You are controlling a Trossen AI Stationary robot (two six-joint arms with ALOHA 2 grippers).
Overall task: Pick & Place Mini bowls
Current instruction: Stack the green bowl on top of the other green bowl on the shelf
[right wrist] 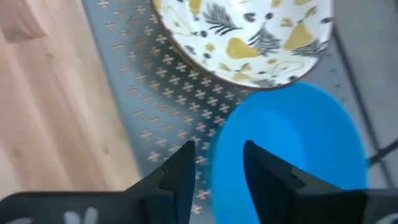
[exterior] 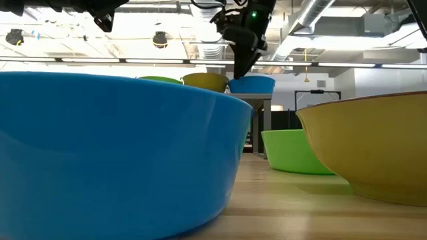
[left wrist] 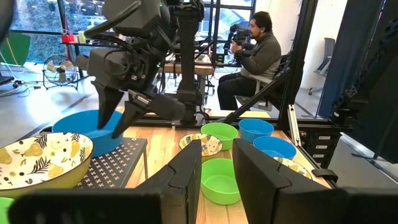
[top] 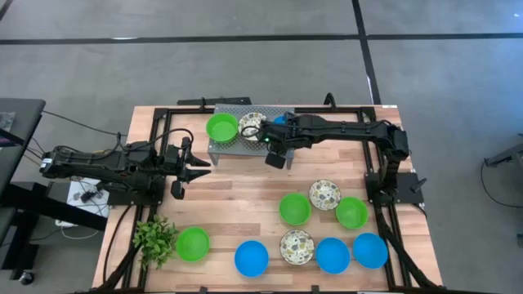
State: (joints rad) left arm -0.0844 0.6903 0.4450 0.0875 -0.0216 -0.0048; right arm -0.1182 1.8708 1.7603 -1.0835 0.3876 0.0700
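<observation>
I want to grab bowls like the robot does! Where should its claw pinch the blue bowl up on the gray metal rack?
Probably the thin rim of the blue bowl, coming from above. It sits upright and open, so the rim's edge fits between the right claw fingers. Choose the side away from the patterned bowl beside it.

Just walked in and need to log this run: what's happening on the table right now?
The right gripper is over the grey perforated metal rack at the table's far edge, its open fingers straddling the rim of a plain blue mini bowl that sits beside a white floral-patterned bowl and a bright green bowl. The left gripper waits open near the rack. Eight more bowls sit on the wooden table.
</observation>
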